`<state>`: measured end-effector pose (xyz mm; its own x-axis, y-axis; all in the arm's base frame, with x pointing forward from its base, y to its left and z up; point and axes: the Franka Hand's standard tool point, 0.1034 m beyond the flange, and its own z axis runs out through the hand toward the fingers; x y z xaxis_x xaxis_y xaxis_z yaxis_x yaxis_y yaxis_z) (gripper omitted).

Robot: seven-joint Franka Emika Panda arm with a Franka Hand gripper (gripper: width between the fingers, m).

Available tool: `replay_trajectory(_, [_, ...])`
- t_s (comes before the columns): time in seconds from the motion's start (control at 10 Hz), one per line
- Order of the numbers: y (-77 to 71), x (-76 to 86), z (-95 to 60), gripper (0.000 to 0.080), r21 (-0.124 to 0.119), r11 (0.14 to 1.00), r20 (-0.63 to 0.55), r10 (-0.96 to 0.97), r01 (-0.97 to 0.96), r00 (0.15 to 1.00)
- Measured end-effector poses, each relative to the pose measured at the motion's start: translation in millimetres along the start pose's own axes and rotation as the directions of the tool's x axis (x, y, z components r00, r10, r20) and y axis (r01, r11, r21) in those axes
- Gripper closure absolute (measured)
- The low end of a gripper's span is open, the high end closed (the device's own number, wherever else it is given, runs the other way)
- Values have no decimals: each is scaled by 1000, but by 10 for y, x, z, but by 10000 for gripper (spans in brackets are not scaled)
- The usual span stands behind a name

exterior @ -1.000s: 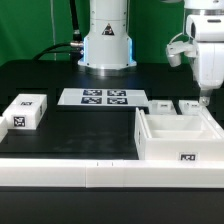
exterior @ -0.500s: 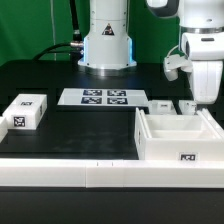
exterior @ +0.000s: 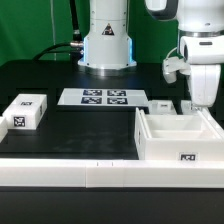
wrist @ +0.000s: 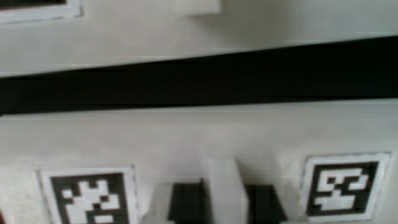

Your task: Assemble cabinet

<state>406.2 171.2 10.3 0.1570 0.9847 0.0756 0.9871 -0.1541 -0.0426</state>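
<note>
My gripper (exterior: 203, 103) stood low behind the cabinet (exterior: 180, 140), on the exterior view's right, just beside a small block (exterior: 187, 106). In the wrist view my fingers (wrist: 187, 200) stood narrow, one on each side of a thin white rib (wrist: 222, 175) between two tags (wrist: 86, 198). I judged that they pinched it, though the blur kept me from being sure of the contact.

To do the pick well, I reckoned the rib should sit square and centred between the pads. The squeeze should be firm before any lift. The rise should go straight up, so the part neither tilted nor brushed the small block or the cabinet's back wall.

The cabinet lay against the white rail on the table, open side up, just in front of me and apart from my fingers. Its compartments showed nothing inside, so far as the walls let me see.
</note>
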Motion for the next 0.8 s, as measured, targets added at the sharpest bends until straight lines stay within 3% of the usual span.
replay_trajectory(0.5, [6,-6,-21,730,-1,1000,3,0,0,1000])
replay_trajectory(0.8, [80,-47,-256,729,-15,1000,32,-4,4,999])
